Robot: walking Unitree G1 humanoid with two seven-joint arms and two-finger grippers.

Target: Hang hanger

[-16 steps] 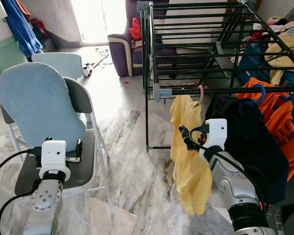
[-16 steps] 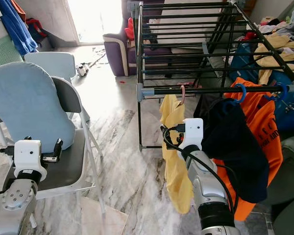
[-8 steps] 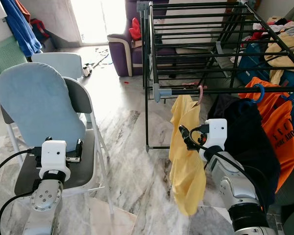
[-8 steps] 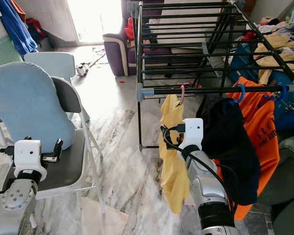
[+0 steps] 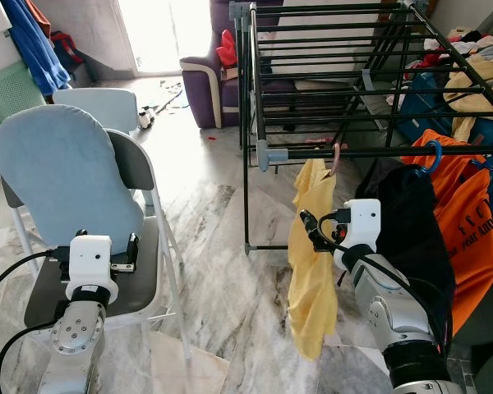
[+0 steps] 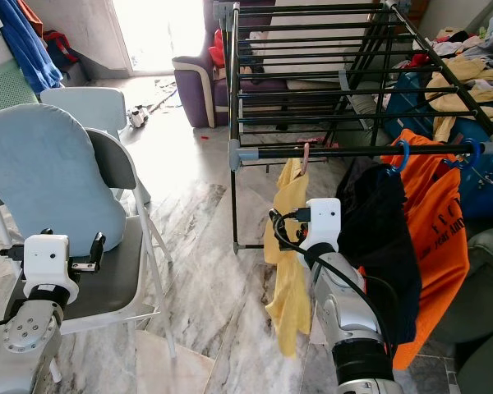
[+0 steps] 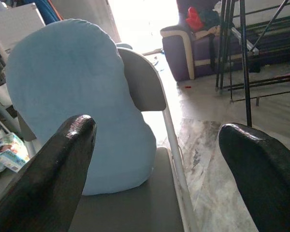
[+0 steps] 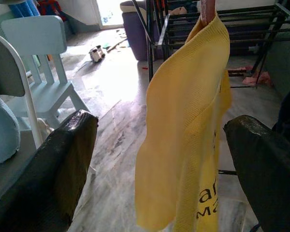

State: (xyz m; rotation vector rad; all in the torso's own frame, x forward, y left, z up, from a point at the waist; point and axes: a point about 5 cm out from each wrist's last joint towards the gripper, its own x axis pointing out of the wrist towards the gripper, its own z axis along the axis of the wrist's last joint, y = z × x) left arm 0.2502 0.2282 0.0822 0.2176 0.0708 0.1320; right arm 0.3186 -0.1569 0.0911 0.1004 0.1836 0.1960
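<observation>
1. Left eye view: a yellow shirt (image 5: 312,263) hangs on a pink hanger (image 5: 336,158) hooked over the front rail of a black drying rack (image 5: 329,90). The right gripper (image 5: 309,230) is raised just beside the shirt, its black fingers pointing at the cloth; from this angle I cannot tell how far they are spread. The left gripper (image 5: 99,250) sits low in front of a grey chair (image 5: 140,279) with a blue cushion (image 5: 62,172).

2. Right eye view: a black garment (image 6: 378,238) and an orange shirt (image 6: 431,222) hang on blue hangers (image 6: 403,152) next to the yellow shirt on the same rail. A purple armchair (image 6: 199,78) stands behind the rack on the marble floor (image 6: 205,263).

3. Left wrist view: the left gripper's fingers (image 7: 63,169) stand wide apart with nothing between them, facing the cushioned chair.

4. Right wrist view: the right gripper's fingers (image 8: 58,169) are spread wide. The yellow shirt hangs between them, seemingly a little beyond them and untouched. The hanger's pink neck (image 8: 207,9) shows at the collar.
</observation>
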